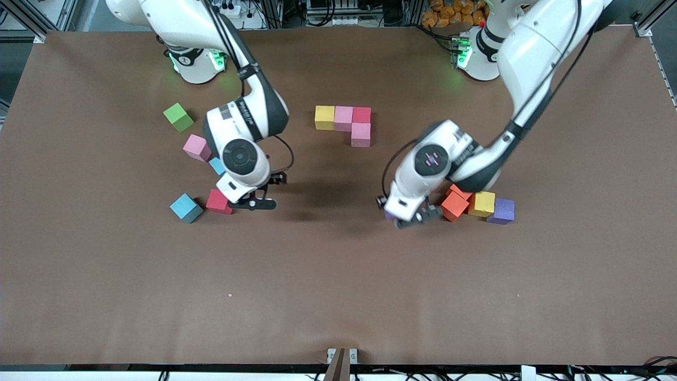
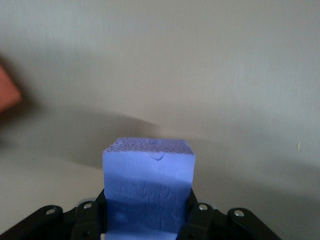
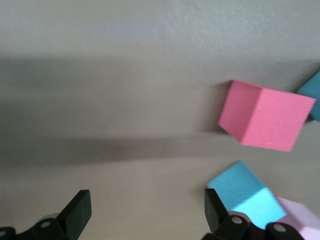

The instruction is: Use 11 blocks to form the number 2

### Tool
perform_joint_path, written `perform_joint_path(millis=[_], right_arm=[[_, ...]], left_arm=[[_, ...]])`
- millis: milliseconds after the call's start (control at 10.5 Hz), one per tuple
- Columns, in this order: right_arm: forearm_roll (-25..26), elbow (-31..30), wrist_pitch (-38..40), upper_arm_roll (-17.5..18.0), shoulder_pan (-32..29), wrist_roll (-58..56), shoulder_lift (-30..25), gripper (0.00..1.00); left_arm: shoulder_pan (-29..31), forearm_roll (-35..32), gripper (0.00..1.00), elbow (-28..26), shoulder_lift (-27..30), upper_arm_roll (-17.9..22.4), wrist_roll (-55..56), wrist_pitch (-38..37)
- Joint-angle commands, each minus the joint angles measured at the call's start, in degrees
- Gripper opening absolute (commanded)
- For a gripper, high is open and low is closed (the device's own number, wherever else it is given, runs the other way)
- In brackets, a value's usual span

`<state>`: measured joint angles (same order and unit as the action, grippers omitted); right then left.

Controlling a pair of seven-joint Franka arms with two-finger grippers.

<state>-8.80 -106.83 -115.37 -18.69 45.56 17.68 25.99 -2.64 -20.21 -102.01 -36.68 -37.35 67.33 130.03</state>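
A yellow cube (image 1: 324, 117), a pink cube (image 1: 343, 117), a red cube (image 1: 362, 114) and a second pink cube (image 1: 360, 134) lie joined at mid-table as part of the number 2. My left gripper (image 1: 410, 219) is over the table beside two orange cubes (image 1: 455, 205). It is shut on a blue-purple cube (image 2: 148, 185) in the left wrist view (image 2: 148, 212). My right gripper (image 1: 259, 203) is open and empty beside a red cube (image 1: 219, 201). The right wrist view shows this gripper (image 3: 147, 215) and that red cube (image 3: 265, 117).
A yellow cube (image 1: 482, 203) and a purple cube (image 1: 501, 210) lie against the orange ones. Near the right arm lie a pink cube (image 1: 197, 147), a light blue cube (image 1: 217, 165), a blue cube (image 1: 186, 208) and a green cube (image 1: 178, 117).
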Motion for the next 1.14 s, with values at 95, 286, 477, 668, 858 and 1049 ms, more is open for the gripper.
perform_joint_path(millis=[95, 286, 477, 668, 858, 1049], right_arm=[[1.06, -16.71, -8.88, 0.32, -2.49, -17.54, -10.77, 1.00], [1.15, -20.86, -10.40, 0.23, -3.02, -25.90, -13.06, 1.00], [1.15, -24.81, -10.92, 0.23, -4.07, -32.85, -15.87, 1.00], [3.50, -26.14, -11.45, -0.03, -4.16, -36.56, -16.59, 1.00], [5.28, -28.42, -15.21, -0.12, -5.74, -39.54, -16.68, 1.00], [5.28, -30.53, -19.34, -0.03, -7.94, -42.89, -15.98, 1.00]], left_arm=[[-2.87, -2.45, 0.14, -9.76, 3.02, -2.11, 13.47, 6.79], [-5.35, -11.13, 0.14, -13.28, 3.72, -2.20, 22.19, 7.95], [-5.09, -12.58, 0.14, -16.88, 3.81, -2.46, 25.11, 12.50], [-5.44, -12.75, 0.14, -17.52, 3.90, -2.81, 26.62, 13.41], [-5.53, -13.19, 0.14, -17.69, 4.07, -4.04, 26.62, 13.41], [-5.53, -15.81, 0.14, -17.96, 4.51, -4.92, 26.62, 13.41]])
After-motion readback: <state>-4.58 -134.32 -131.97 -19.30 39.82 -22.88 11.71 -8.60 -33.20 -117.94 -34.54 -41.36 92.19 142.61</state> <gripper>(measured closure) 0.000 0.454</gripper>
